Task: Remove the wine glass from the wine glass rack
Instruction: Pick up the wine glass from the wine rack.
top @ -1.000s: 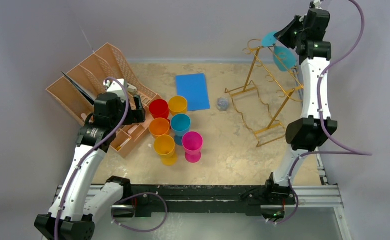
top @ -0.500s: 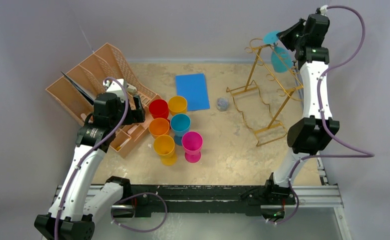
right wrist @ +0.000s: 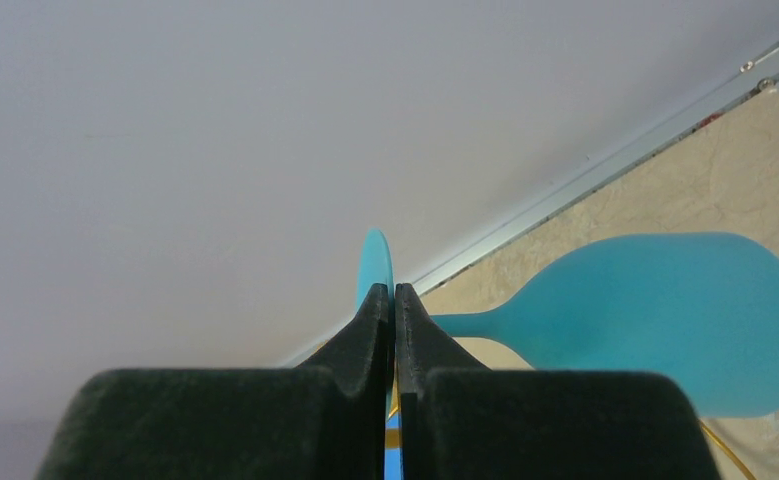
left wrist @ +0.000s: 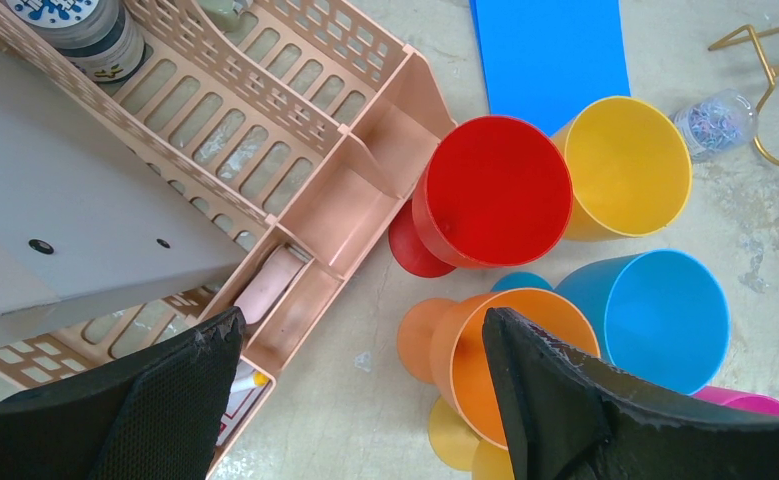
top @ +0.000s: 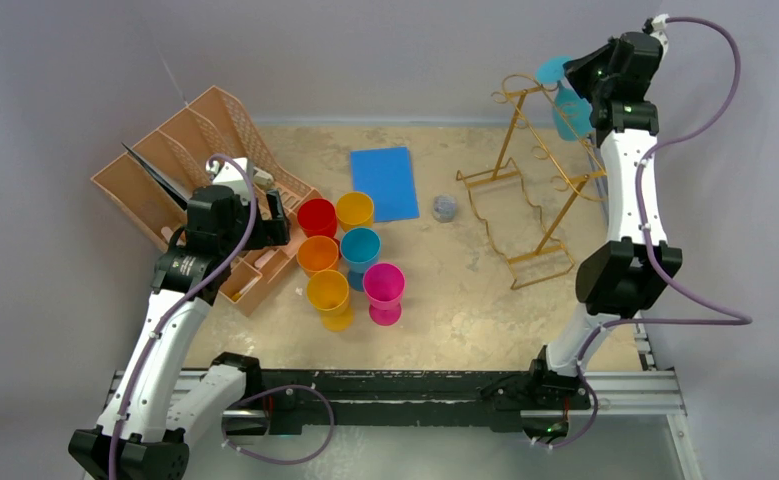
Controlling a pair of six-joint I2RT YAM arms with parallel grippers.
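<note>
Right gripper [right wrist: 394, 295]: jaws squeezed right together on the thin foot of the teal wine glass [right wrist: 665, 320]. The disc sits edge-on between the pads, with stem and bowl running out to the gripper's right.
Wine glass: held in the right gripper, up at the high end of the gold wire wine glass rack [top: 525, 185]. A strand of gold wire shows just beneath the fingers, so I can't tell whether the foot is clear of the rails.
How it handles: by its look, light, stiff coloured plastic that is smooth and a touch slippery. Pinched at the foot's rim, the bowl hangs out like a lever, so it could twist in the grip or snag a scroll end.
Where to hold: the foot works for sliding out along the rails. For carrying, the stem just beside the foot would be steadier.
Right arm: reaching tall, elbow out over the right edge of the table [top: 445, 300], wrist tipped in toward the rack's top, well above the surface.
Left gripper [left wrist: 362, 330]: spread wide, nothing in it, hovering well above the table with the brown slotted organizer tray [left wrist: 345, 200] to its left and the red goblet [left wrist: 495, 190] ahead to its right.
Left arm: folded, well away from the rack, out of this play.
</note>
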